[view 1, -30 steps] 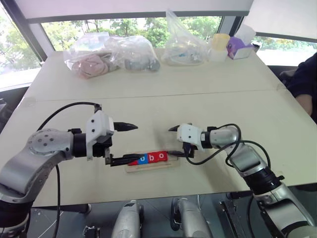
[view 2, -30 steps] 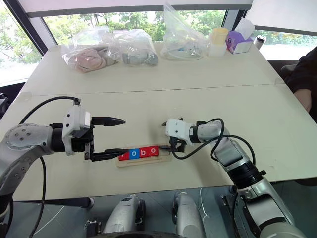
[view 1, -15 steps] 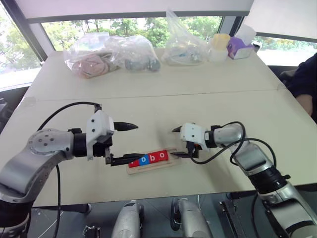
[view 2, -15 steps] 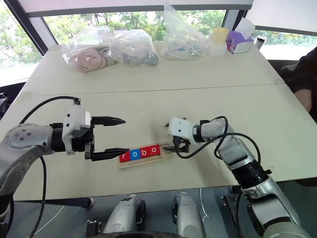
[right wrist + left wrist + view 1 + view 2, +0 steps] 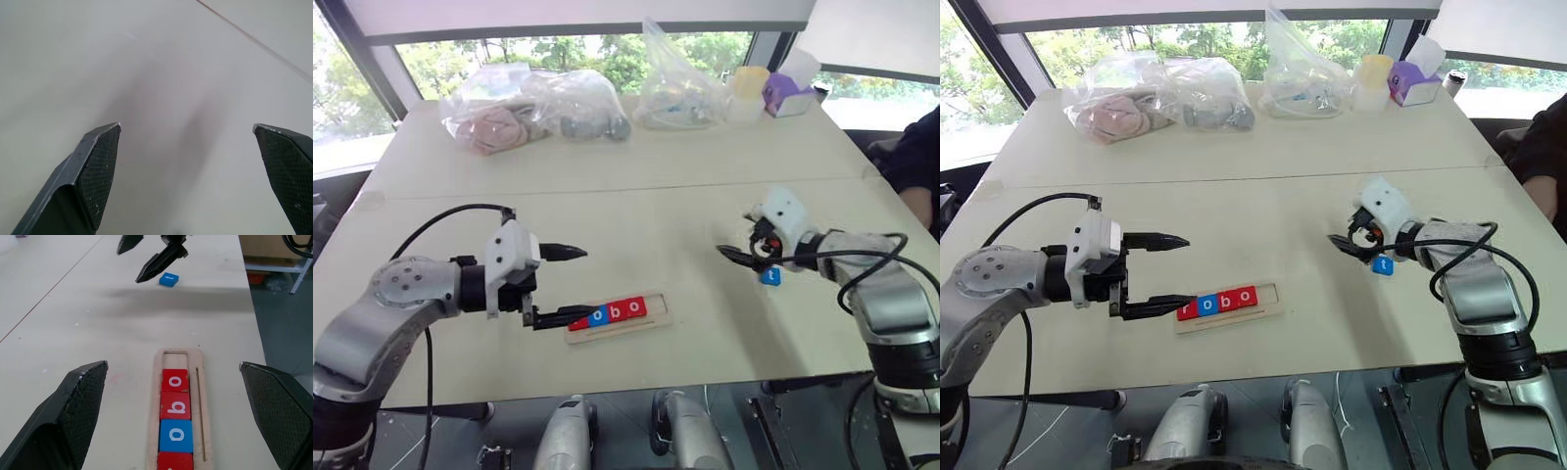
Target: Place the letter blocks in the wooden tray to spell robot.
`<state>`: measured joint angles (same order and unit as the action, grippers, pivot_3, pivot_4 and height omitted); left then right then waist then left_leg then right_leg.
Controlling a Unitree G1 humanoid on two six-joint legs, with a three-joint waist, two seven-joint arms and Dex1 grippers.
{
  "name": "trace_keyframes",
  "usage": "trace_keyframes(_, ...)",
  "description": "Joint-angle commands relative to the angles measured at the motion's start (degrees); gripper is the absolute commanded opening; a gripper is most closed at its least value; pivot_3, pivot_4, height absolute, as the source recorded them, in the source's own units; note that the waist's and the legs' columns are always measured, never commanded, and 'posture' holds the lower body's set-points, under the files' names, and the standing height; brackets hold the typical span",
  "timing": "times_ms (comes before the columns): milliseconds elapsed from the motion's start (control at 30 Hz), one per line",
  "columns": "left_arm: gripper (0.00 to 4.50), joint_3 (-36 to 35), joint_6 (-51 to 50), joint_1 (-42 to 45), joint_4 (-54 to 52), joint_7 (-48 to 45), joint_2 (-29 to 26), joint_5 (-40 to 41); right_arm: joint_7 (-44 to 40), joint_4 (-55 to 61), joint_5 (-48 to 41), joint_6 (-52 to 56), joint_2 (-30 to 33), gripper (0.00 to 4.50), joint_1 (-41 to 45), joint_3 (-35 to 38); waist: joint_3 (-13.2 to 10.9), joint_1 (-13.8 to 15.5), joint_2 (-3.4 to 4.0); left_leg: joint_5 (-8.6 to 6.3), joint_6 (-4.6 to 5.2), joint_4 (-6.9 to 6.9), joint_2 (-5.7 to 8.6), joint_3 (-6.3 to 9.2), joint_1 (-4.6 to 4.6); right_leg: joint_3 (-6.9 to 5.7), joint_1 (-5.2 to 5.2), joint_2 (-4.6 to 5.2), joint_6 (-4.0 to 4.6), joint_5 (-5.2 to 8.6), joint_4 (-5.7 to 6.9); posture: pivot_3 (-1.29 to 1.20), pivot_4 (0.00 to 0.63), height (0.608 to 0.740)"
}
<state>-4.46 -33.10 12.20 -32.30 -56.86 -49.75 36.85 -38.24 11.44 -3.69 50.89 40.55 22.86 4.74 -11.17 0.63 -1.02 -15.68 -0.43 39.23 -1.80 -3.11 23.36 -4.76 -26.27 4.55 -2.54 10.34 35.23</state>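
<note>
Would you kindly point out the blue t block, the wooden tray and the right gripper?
blue t block (image 5: 1383, 264), right eye view, top face.
wooden tray (image 5: 1269, 292), right eye view, empty end slot.
right gripper (image 5: 1346, 238), right eye view, between fingertips.

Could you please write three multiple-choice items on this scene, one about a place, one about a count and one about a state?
1. Where is the blue t block?
A. In the wooden tray
B. On the table by the right gripper
C. Between the left gripper's fingers

2. How many letter blocks lie in the wooden tray?
A. Two
B. Four
C. Five

3. How does the left gripper stand?
A. Open, at the tray's end
B. Shut on a red block
C. Shut on the tray

Answers:
1 B: the t block lies on the table, apart from the tray, next to the open right gripper.
2 B: r, o, b, o fill the slot, with the end space empty.
3 A: its fingers are spread wide, holding nothing.
</note>
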Motion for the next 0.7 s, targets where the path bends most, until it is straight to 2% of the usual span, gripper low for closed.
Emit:
trace_keyframes(33,4.50,0.1,1.1,0.8,-0.8,-0.1,0.2,-0.2,6.9,7.2,0.1,13.1,-2.4,4.39,0.0,4.7,0.0,0.0,0.01,0.00,0.00,-0.01,-0.01,0.02,-0.01,0.00,-0.01,-0.02,-0.01,0.00,0.03,0.00,0.150,0.740)
trace_keyframes(167,4.50,0.7,1.6,1.2,0.0,-0.8,0.5,-0.5,12.2,13.7,-0.7,25.5,-8.1,4.39,0.1,7.6,0.0,0.0,0.01,0.00,0.00,-0.01,-0.05,0.11,-0.01,0.00,-0.05,-0.10,-0.07,-0.02,0.09,0.00,0.150,0.740)
trace_keyframes(333,4.50,1.7,2.3,2.2,1.0,-1.4,0.7,-1.1,17.8,17.9,-0.3,35.4,-15.7,4.39,0.6,10.5,0.0,0.1,0.02,0.01,0.00,-0.01,-0.04,0.13,0.00,0.00,-0.03,-0.10,-0.13,0.10,0.07,0.00,0.150,0.740)
trace_keyframes(700,4.50,1.4,2.6,2.5,1.4,-2.4,0.5,-1.6,23.8,21.6,-0.2,40.1,-20.0,4.39,-2.9,10.5,0.0,-0.1,0.03,0.00,0.00,-0.02,-0.02,0.13,0.03,0.00,-0.04,-0.06,-0.13,0.11,0.01,0.00,0.150,0.740)
